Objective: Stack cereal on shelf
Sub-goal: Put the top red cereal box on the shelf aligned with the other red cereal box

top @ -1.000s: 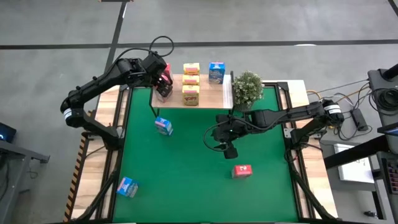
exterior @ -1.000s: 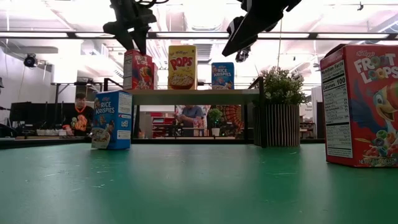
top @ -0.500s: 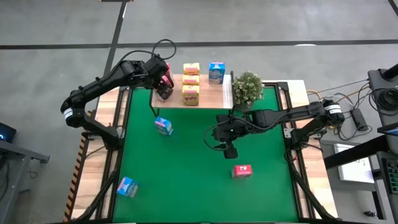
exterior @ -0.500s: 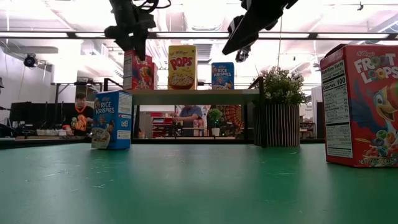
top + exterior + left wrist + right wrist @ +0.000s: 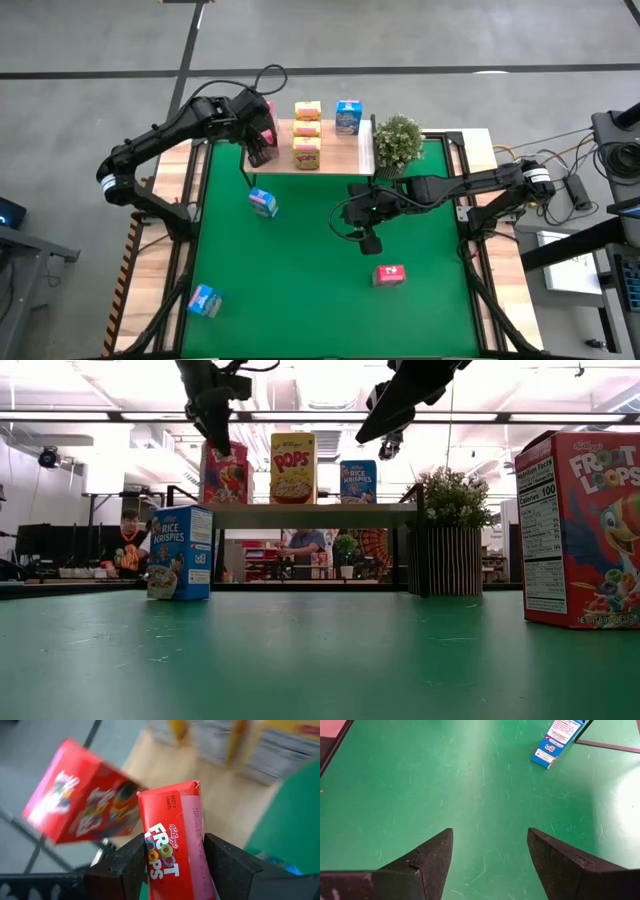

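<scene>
Cereal, in small printed cardboard boxes, sits partly on the low light-wood shelf [image 5: 330,150] at the far edge of the green tabletop [image 5: 310,300] and partly on the tabletop itself. At the shelf's left end the left gripper [image 5: 175,852] clamps a red Froot Loops box [image 5: 177,845] between its dark fingers [image 5: 131,862], directly above the board; a second red Froot Loops box [image 5: 82,812] lies tilted just beside it, though whether that one rests on the shelf cannot be told. Yellow Pops boxes [image 5: 307,133] stand in a row from far to near at the shelf's middle, and a blue Rice Krispies box [image 5: 348,116] stands at the far edge further right. A small potted green plant [image 5: 398,143] sits at the shelf's right end. On the tabletop, a second blue Rice Krispies box [image 5: 263,202] stands near the shelf's left side, a third blue box [image 5: 204,300] lies at the near left, and another red Froot Loops box [image 5: 389,274] rests near the middle right. The right gripper [image 5: 490,855] hovers over bare tabletop at the centre, fingers spread wide and holding nothing. People [image 5: 128,545] show in the room beyond the table
</scene>
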Controlling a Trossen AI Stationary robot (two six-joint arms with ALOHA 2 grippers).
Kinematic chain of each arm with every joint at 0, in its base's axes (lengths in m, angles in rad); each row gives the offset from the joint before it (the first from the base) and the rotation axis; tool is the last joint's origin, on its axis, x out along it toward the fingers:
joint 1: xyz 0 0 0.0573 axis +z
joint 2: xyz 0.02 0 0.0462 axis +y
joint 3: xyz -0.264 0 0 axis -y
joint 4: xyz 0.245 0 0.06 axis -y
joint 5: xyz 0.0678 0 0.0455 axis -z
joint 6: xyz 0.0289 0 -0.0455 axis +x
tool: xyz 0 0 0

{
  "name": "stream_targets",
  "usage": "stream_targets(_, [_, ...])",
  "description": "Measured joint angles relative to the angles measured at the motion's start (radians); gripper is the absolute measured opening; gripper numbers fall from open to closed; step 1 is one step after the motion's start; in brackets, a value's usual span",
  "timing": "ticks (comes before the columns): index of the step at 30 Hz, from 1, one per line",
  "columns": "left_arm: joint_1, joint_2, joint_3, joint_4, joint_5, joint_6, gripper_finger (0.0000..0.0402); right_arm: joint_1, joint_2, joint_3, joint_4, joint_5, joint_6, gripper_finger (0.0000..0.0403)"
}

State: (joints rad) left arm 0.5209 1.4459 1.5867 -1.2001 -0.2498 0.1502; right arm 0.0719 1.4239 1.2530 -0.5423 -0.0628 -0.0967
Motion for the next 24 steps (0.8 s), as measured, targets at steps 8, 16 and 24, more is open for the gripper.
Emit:
stream_targets(8, [0.000, -0.013, 0.000, 0.018, 0.080, 0.312, 0.0175, 0.000, -0.001, 0.000, -0.001, 0.000, 0.001, 0.0244])
stream_targets(16, [0.013, -0.014, 0.000, 0.068, 0.080, 0.473, 0.0175, 0.000, -0.001, 0.000, -0.002, 0.000, 0.008, 0.0244])
stream_targets(24, [0.095, -0.028, 0.000, 0.066, 0.208, 0.523, 0.0175, 0.000, -0.002, 0.000, -0.001, 0.000, 0.021, 0.0244])
